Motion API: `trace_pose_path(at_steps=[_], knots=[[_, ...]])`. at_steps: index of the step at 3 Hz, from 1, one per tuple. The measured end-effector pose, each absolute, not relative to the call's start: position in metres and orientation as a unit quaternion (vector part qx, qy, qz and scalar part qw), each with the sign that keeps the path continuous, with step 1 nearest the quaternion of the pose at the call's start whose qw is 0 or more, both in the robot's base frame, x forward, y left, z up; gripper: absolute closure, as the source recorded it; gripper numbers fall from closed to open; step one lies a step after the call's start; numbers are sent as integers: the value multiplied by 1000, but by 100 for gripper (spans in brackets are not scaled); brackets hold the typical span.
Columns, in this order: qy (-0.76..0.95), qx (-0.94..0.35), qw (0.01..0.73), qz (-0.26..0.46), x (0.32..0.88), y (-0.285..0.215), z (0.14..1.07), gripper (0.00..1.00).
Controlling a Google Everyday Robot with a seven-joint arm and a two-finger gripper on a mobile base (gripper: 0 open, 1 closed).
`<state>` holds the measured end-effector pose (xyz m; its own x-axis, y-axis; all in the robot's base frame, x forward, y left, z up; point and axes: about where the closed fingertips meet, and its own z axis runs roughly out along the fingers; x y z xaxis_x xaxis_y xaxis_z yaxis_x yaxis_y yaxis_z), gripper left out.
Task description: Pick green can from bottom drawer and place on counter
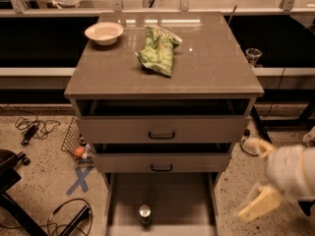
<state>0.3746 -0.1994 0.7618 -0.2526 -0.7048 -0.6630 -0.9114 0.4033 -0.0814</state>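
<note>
The green can point(144, 213) stands upright on the grey floor of the open bottom drawer point(172, 195), near its front edge, with its silver top showing. The counter point(206, 63) is the glossy grey-brown top of the cabinet. My gripper point(257, 177) is at the lower right, outside the drawer's right side and about level with it. Its two cream fingers point(259, 204) are spread apart with nothing between them. It is well to the right of the can and touches nothing.
A green snack bag point(158, 51) lies in the counter's middle and a white bowl point(104, 33) at its back left. The two upper drawers point(162, 129) are slightly open above the bottom one. Cables point(34, 129) and a blue tape cross point(80, 179) are on the floor at left.
</note>
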Motion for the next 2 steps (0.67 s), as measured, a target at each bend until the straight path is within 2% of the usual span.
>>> trace_pose_path(at_steps=[1, 2], knots=[[768, -458, 396, 208, 367, -185, 706, 0], [758, -415, 444, 235, 370, -190, 671, 0]])
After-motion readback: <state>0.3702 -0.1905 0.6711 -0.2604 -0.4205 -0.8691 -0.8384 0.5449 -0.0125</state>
